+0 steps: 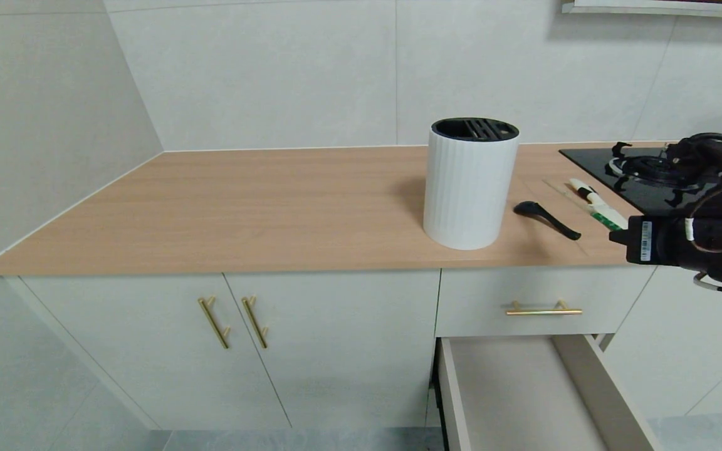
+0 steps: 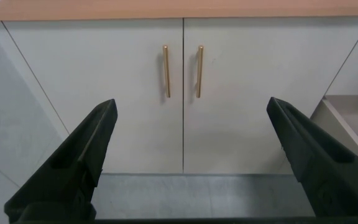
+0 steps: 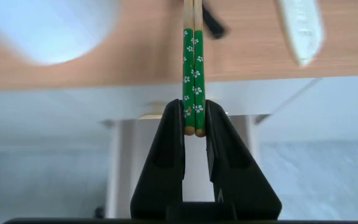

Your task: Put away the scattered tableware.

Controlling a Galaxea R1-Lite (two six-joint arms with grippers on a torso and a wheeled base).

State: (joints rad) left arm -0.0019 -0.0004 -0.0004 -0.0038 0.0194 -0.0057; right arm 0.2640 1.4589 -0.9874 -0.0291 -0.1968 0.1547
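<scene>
The right gripper point(image 3: 194, 112) is closed narrowly on a pair of wooden chopsticks with green, flower-patterned ends point(image 3: 191, 74). It grips them at the green ends, just off the front edge of the wood-grain countertop point(image 1: 242, 207). The long axis of the chopsticks runs straight out from the fingertips, away from the robot and over the countertop. They lie close to level, and it cannot be determined whether the far tips rest on the surface. The white ribbed cylindrical holder with a black slotted top point(image 1: 470, 185) stands upright on the countertop, to the robot's left of the right gripper and farther from the front edge. A black plastic spoon point(image 1: 546, 219) lies between the holder and the gripper. A white elongated utensil point(image 1: 590, 195), type not discernible, lies just beside the chopsticks on the side nearer the black gas hob point(image 1: 643, 172). An open white drawer point(image 1: 452, 388) sits below the counter edge, beneath the gripper. The left gripper point(image 2: 191, 107) is spread wide and empty, held low in front of the white cabinet doors with brass bar handles point(image 2: 182, 71), well apart from the tableware. The right arm is therefore the working arm. If the holder is the destination, the chopsticks must be carried leftward and turned from level to upright above a slot.
</scene>
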